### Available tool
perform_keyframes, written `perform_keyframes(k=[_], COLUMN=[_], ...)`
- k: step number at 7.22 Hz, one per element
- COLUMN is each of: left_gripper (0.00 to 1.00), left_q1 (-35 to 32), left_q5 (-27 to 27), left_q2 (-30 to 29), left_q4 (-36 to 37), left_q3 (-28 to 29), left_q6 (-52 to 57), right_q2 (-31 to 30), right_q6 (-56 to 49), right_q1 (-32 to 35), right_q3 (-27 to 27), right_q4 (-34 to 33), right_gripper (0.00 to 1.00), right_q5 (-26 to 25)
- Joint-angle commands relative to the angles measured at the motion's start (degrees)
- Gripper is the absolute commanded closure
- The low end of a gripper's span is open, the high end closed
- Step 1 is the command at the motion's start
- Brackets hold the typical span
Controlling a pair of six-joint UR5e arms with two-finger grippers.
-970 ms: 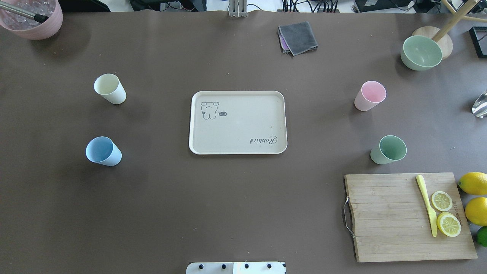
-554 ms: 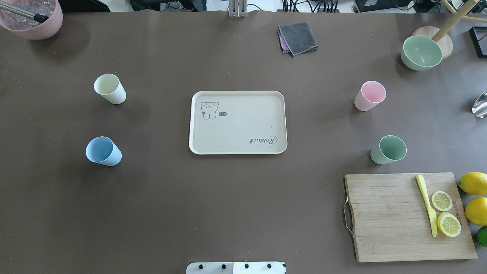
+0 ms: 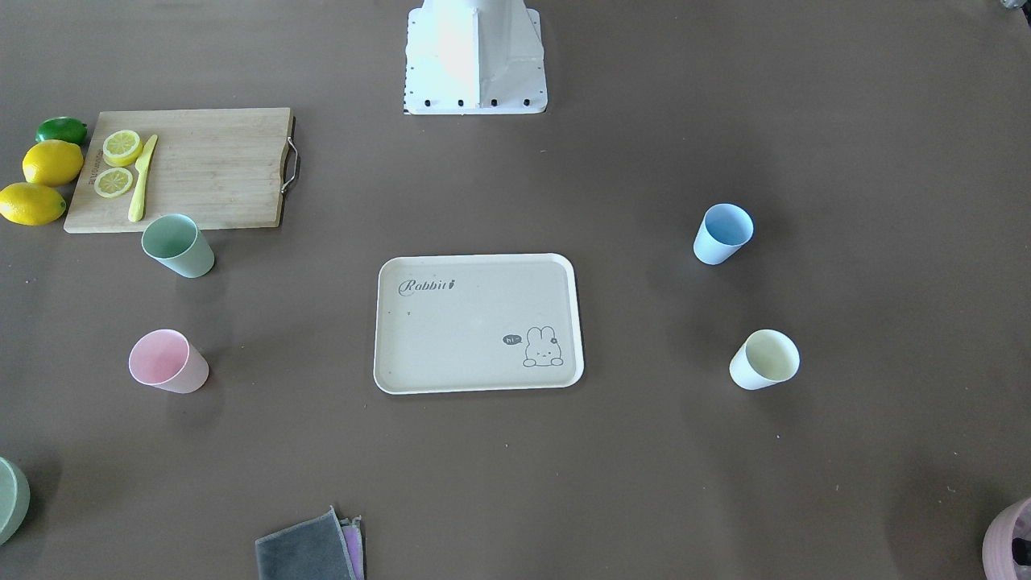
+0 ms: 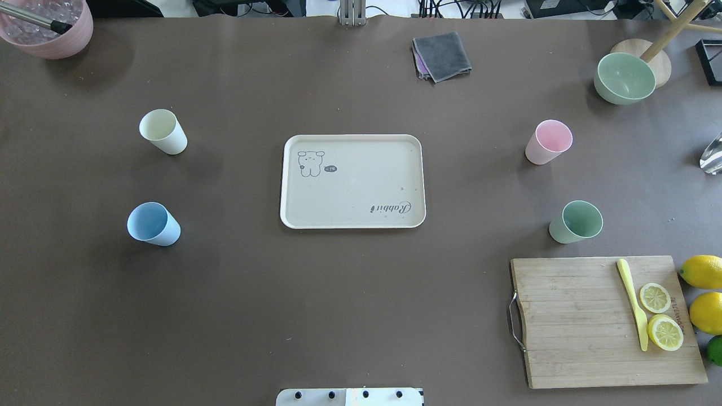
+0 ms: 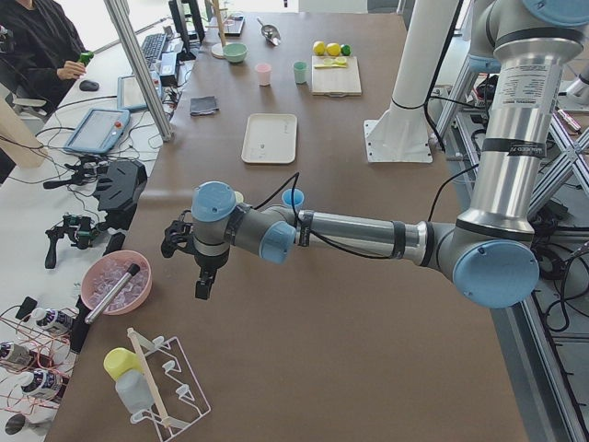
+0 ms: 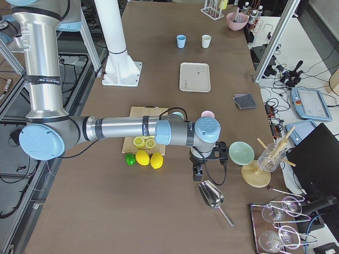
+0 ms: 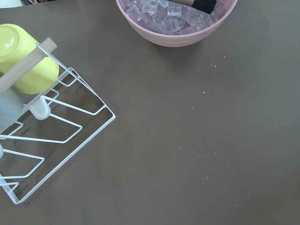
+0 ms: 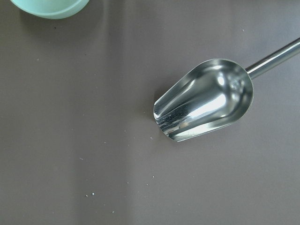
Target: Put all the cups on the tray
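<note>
The beige tray [image 4: 361, 186] with "Rabbit" lettering lies empty at the table's middle. Several cups stand upright on the table around it: a cream cup [image 4: 162, 131] and a blue cup [image 4: 152, 223] to its left, a pink cup [image 4: 548, 141] and a green cup [image 4: 575, 221] to its right. My left gripper [image 5: 204, 285] shows only in the exterior left view, hovering near the pink ice bowl, far from the cups. My right gripper [image 6: 198, 173] shows only in the exterior right view, above a metal scoop. I cannot tell whether either is open or shut.
A wooden cutting board [image 4: 575, 321] with lemon slices and a yellow knife lies at the near right, with lemons beside it. A green bowl [image 4: 624, 78], a grey cloth [image 4: 441, 55] and a pink ice bowl [image 4: 48, 25] sit at the far edge. A wire rack [image 7: 42, 136] and a scoop [image 8: 206, 101] lie near the table's ends.
</note>
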Motion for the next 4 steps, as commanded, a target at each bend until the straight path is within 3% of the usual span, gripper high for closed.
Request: perform_keyframes(k=[1,4], left_gripper=[0.02,0.02], left_q1=[0.0,0.0], left_q5=[-0.3,-0.1], left_q2=[0.7,2.1], left_q4=[-0.3,-5.5], left_q3=[0.1,1.0], left_q6=[0.3,0.2], right_q2=[0.2,0.7], right_q6=[0.0,0.4], right_q1=[0.0,0.0], right_q3=[0.1,0.7], right_q4=[0.0,0.0], right_gripper=[0.0,0.0], right_q5=[0.1,-0.3])
